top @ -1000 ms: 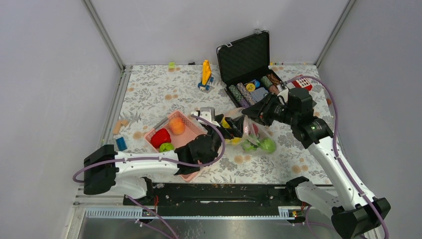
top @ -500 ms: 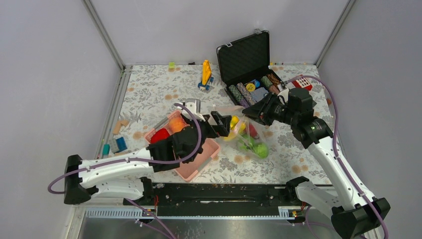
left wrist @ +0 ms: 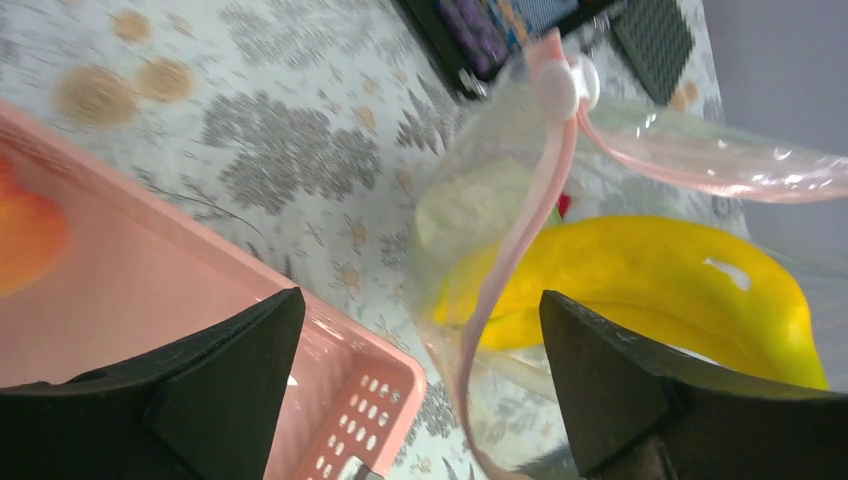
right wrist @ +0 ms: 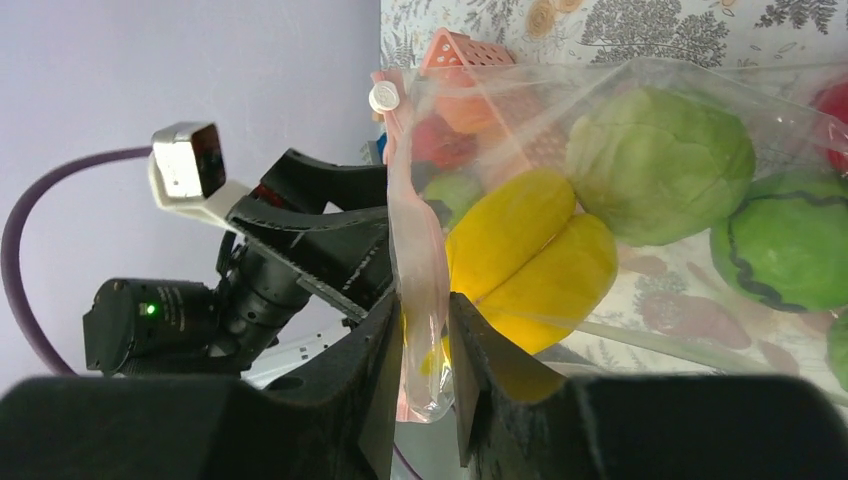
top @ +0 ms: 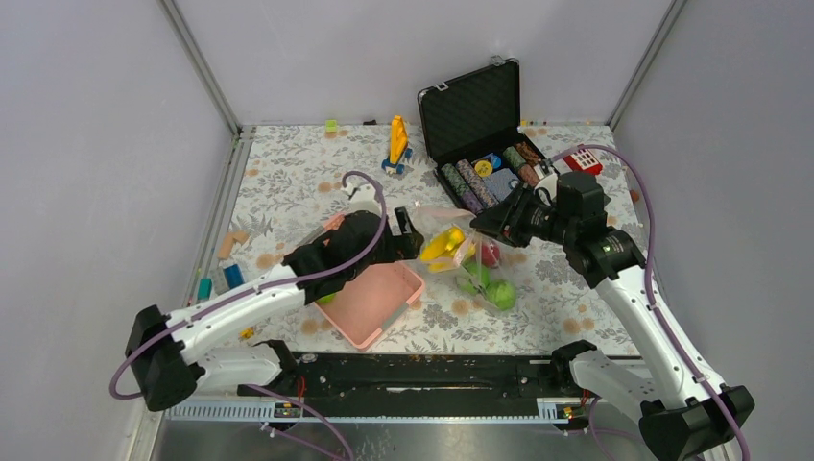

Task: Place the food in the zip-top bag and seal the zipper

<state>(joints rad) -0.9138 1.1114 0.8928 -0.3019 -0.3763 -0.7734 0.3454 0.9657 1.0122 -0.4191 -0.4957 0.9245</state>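
The clear zip-top bag (top: 475,269) lies right of centre, holding a yellow banana bunch (top: 443,245), green fruits (top: 499,293) and a red apple (top: 490,254). My right gripper (top: 477,226) is shut on the bag's mouth. In the right wrist view its jaws (right wrist: 427,300) pinch the pinkish zipper strip (right wrist: 410,230); the cabbage (right wrist: 660,165) and banana (right wrist: 530,260) show inside. My left gripper (top: 408,235) is open at the bag's mouth. In the left wrist view (left wrist: 418,300) the zipper (left wrist: 505,265) and its slider (left wrist: 565,85) run between the open jaws. An orange (left wrist: 25,235) lies in the basket.
The pink slotted basket (top: 384,298) sits under my left forearm, next to the bag. An open black case (top: 480,125) with poker chips stands at the back right. A yellow toy (top: 397,142) is at the back, and small blocks (top: 233,276) lie at the left.
My left arm has swung over the far end of the basket, its gripper drawing back a little to the left of the bag's mouth. The right gripper still holds the bag.
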